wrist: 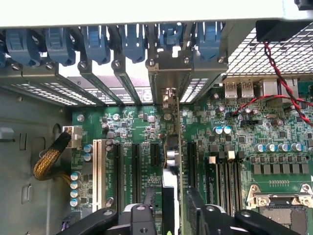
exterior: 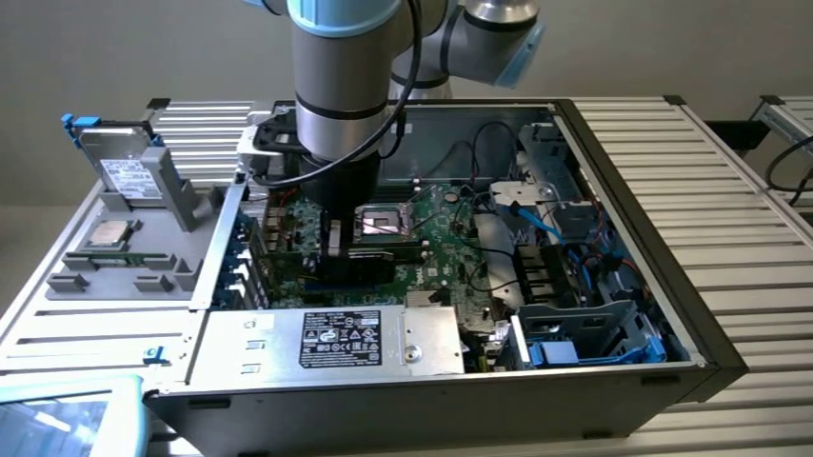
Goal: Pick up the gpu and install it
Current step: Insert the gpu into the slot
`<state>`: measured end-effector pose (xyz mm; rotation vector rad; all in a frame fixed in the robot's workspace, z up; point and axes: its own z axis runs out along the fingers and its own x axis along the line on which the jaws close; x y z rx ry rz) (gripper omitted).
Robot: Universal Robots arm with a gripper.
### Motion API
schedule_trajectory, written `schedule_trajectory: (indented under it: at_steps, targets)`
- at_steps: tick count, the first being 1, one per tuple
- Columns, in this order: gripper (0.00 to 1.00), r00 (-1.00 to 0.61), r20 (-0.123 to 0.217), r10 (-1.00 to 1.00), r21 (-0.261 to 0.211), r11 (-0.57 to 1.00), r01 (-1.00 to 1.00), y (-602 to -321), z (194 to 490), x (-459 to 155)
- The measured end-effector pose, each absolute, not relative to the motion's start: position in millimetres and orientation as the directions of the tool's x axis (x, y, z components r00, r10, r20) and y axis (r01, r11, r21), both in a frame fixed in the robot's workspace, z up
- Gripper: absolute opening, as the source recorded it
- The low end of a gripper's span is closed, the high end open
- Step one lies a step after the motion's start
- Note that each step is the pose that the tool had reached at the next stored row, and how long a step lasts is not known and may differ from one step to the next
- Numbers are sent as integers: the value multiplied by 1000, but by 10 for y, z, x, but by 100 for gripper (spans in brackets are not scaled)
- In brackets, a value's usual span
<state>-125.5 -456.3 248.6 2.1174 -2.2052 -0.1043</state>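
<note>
I work in a robotics lab or assembly test cell. An open computer case [exterior: 420,286] sits on a ribbed aluminium-profile bench [exterior: 724,190], with a grey parts fixture [exterior: 121,257] beside it, against a plain bare wall [exterior: 128,48].

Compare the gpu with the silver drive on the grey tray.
The gpu is a green card; the drive is a silver, white-labelled box. The gpu stands inside the case over the motherboard, within the open hand; the drive sits outside on the tray. Both stand on edge.
</note>
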Motion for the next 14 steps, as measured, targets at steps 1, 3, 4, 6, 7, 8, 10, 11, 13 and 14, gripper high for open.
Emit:
schedule_trajectory:
  at_steps: [1, 3, 4, 6, 7, 8, 10, 11, 13, 14]
  targets:
    - [41, -40, 13, -999, 106, 41, -993, -4563, 2486, -1255]
    - [47, -40, 13, -999, 106, 41, -993, -4562, 2491, -1255]
    - [47, -40, 13, -999, 106, 41, -993, -4562, 2526, -1255]
    - [47, -40, 13, -999, 107, 41, -993, -4563, 2619, -1255]
    - [47, -40, 13, -999, 107, 41, -993, -4563, 2664, -1256]
    - [47, -40, 13, -999, 107, 41, -993, -4562, 2708, -1255]
    - [47, -40, 13, -999, 107, 41, -993, -4563, 2798, -1255]
    - [47, -40, 12, -999, 107, 41, -993, -4562, 2845, -1255]
    - [47, -40, 13, -999, 107, 41, -993, -4560, 2935, -1255]
    - [45, -40, 13, -999, 107, 41, -993, -4555, 2980, -1255]
